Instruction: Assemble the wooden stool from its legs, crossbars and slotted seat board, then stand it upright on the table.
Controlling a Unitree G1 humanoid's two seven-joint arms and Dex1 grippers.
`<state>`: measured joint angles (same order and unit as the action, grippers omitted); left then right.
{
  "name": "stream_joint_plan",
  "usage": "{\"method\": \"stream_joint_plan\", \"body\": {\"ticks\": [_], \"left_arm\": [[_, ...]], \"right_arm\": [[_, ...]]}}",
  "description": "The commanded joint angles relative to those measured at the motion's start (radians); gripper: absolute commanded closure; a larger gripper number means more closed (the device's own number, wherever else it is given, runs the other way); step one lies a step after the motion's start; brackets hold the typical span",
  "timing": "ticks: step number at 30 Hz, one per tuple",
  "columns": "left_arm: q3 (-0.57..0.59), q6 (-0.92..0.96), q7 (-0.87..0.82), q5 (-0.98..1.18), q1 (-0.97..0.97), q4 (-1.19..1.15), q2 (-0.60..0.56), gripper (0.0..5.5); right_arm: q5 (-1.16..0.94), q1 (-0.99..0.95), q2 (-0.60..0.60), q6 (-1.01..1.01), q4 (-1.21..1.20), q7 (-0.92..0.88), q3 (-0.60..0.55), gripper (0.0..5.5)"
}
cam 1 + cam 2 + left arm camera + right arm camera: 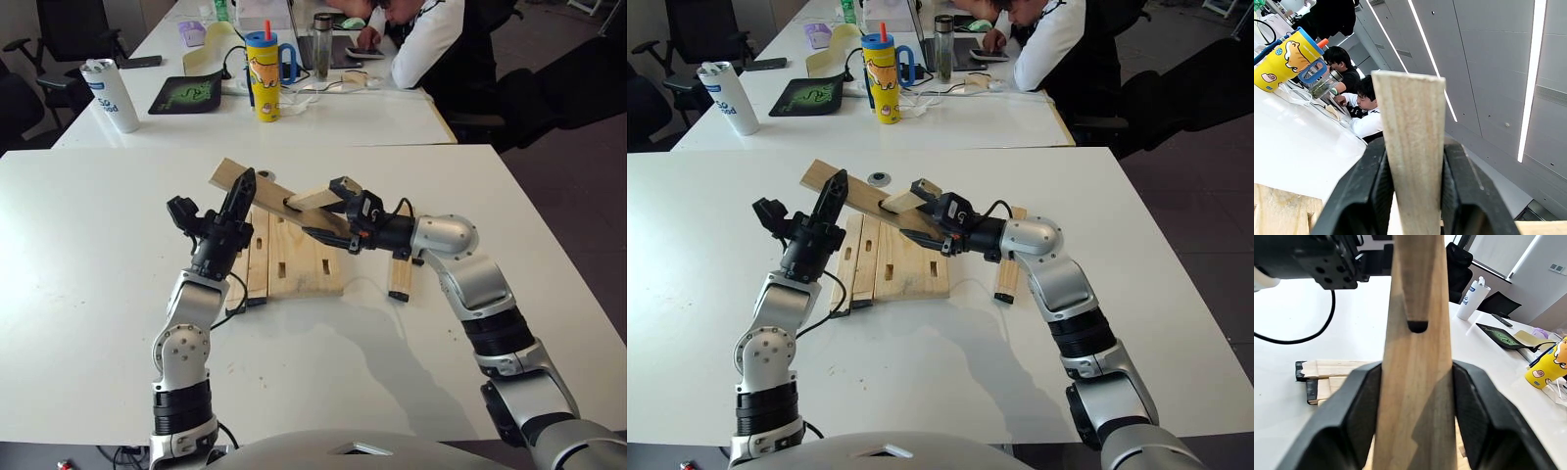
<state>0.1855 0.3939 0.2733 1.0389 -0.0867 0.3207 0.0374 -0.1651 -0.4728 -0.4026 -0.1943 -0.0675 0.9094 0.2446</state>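
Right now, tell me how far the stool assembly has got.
Done: little; a short piece looks slotted into the long bar. In hand: left gripper and right gripper clamp that raised bar. Left: seat board lies flat with empty slots, three legs loose beside it; nothing stands upright.

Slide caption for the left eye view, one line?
Left pincer and right pincer clamp one tilted wooden bar above the slotted seat board lying flat on the table.

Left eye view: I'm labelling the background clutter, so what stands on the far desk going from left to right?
white cup → black mouse mat → yellow mug with a blue handle → steel bottle
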Motion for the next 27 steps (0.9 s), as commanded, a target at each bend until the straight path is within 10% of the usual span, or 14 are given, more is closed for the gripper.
{"method": "stream_joint_plan", "body": {"ticks": [1, 27], "left_arm": [[0.014, -0.012, -0.015, -0.012, -0.021, -0.021, -0.002, 4.41], [0.142, -0.074, -0.119, -0.045, -0.079, -0.156, -0.008, 4.46]], "right_arm": [[-0.006, -0.006, -0.006, 0.011, -0.017, 0.017, 0.006, 3.43], [-0.048, -0.009, -0.021, -0.004, 0.01, 0.029, -0.037, 3.1]]}}
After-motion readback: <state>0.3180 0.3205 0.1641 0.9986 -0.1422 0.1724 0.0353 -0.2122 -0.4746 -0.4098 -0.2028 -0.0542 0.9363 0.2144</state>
